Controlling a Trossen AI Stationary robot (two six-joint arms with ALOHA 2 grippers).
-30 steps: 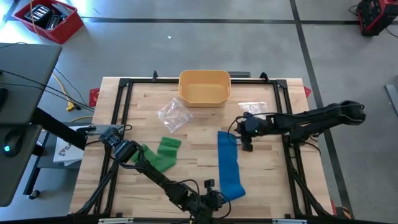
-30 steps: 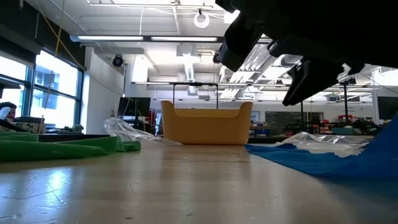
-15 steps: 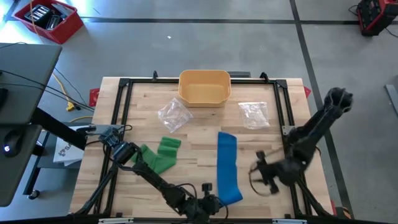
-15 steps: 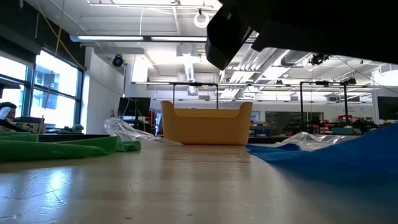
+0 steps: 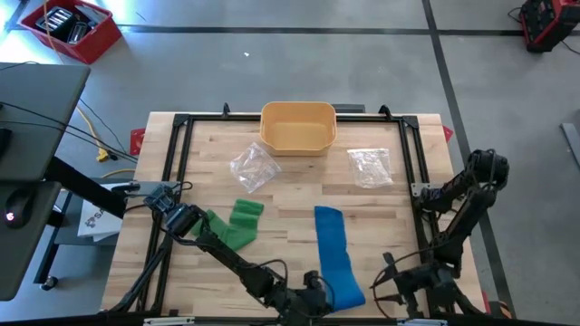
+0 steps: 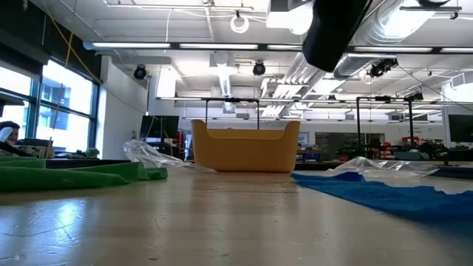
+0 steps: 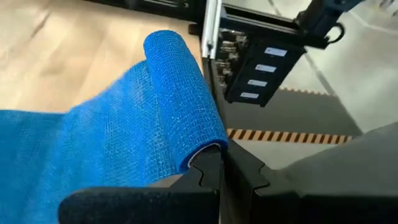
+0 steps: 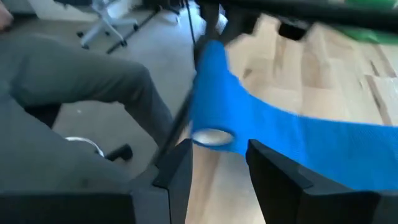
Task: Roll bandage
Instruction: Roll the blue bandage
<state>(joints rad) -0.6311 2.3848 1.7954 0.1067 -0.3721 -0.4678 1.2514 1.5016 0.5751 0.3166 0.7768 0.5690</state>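
My left gripper (image 7: 221, 171) hides part of the blue bandage (image 7: 124, 134) roll's end. The overhead frame's bottom edge crops my right gripper (image 5: 399, 294). Its wrist view is blurred.

Bare wood at the table (image 5: 290, 195) centre in the overhead frame leaves passing room; blue bandage (image 5: 335, 254), both grippers, apparently, crowd the lower edge.

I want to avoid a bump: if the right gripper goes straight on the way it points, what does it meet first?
Probably the rolled end of the blue bandage, lying just ahead between the open right gripper's fingers; depth is unclear.
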